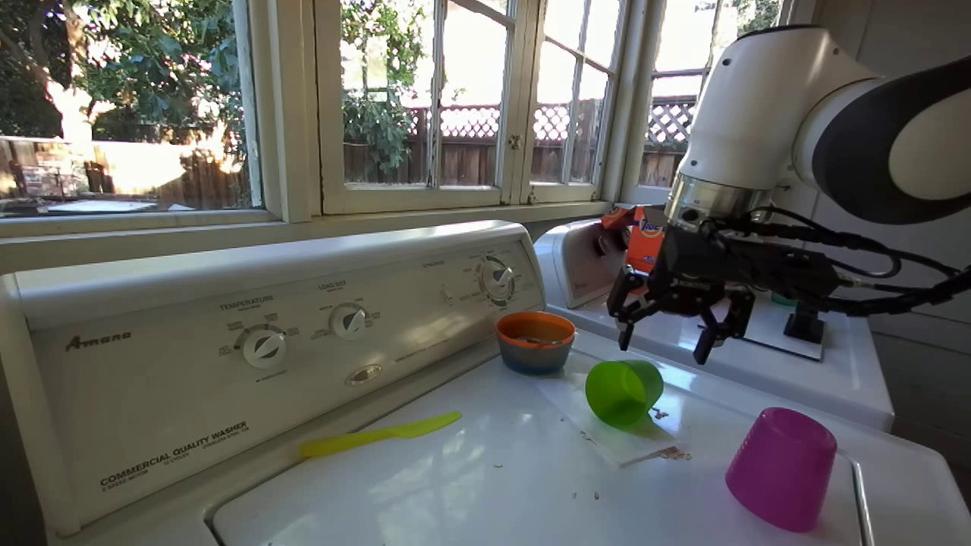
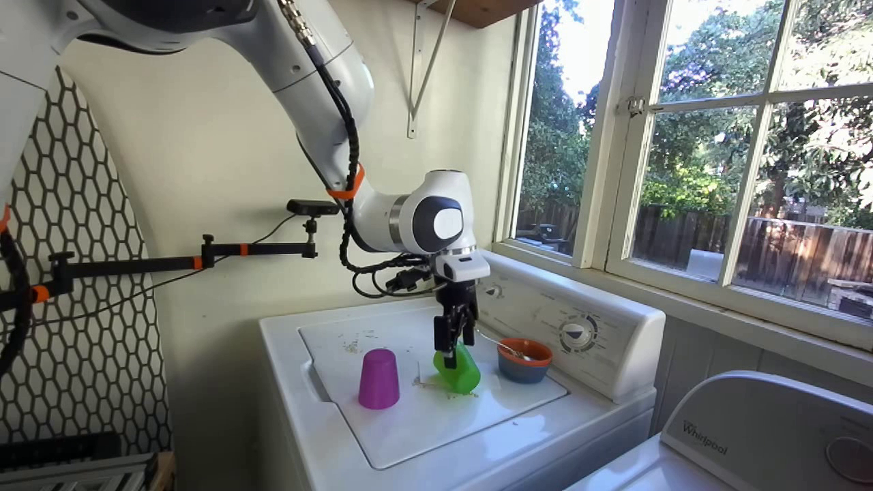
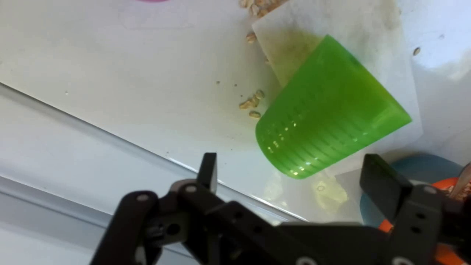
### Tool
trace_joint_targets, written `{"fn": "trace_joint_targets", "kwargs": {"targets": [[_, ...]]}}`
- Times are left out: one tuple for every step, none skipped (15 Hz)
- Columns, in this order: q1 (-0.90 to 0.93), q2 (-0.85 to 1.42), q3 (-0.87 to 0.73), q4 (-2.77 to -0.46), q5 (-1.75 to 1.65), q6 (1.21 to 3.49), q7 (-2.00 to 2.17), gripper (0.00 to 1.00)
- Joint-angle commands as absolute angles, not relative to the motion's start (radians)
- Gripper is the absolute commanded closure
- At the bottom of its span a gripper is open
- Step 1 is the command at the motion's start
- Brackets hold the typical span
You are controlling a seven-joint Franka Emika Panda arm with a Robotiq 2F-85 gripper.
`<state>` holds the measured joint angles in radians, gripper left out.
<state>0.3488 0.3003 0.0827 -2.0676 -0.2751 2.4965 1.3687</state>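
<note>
Green cup (image 1: 623, 394), lying on its side. In an exterior view, it rests partly on a white sheet (image 1: 636, 453) upon the washer lid (image 1: 455, 485), its wide mouth turned toward the lower left and its narrower base toward the right; the gripper (image 1: 663, 349) stands above and apart from it, jaws spread wide, while an orange-rimmed bowl (image 1: 535, 356) stands upright nearby and a yellow-green knife (image 1: 383, 434) lies farther left. In an exterior view, a magenta cup (image 2: 379, 380) stands inverted, narrow base uppermost, to the left of the green cup, whose long axis slopes down to the right, base foremost, the mouth end partly screened by the gripper. In the wrist view, the long axis runs from the base at lower left to the mouth at upper right, the cup lying ahead of the parted jaws; pale flakes (image 3: 254, 101) are scattered beside the base, and the bowl, cut off at lower right, contains brown flaky matter and a spoon (image 3: 461, 184); the green cup's contents cannot be made out
</note>
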Motion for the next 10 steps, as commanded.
{"fn": "trace_joint_targets", "kwargs": {"targets": [[0.341,0.324,0.090,-2.066,-0.231,2.542,1.389,0.00],[0.343,0.331,0.088,-2.064,-0.229,2.554,1.390,0.00],[0.347,0.339,0.083,-2.061,-0.234,2.562,1.399,0.00],[0.348,0.345,0.082,-2.060,-0.231,2.574,1.399,0.00],[0.349,0.353,0.080,-2.058,-0.229,2.585,1.407,0.00],[0.351,0.360,0.078,-2.056,-0.228,2.595,1.414,0.00],[0.351,0.367,0.078,-2.055,-0.224,2.601,1.418,0.00],[0.350,0.373,0.080,-2.055,-0.213,2.604,1.416,0.00],[0.349,0.377,0.081,-2.054,-0.203,2.608,1.414,0.00],[0.348,0.381,0.081,-2.054,-0.192,2.611,1.412,0.25]]}}
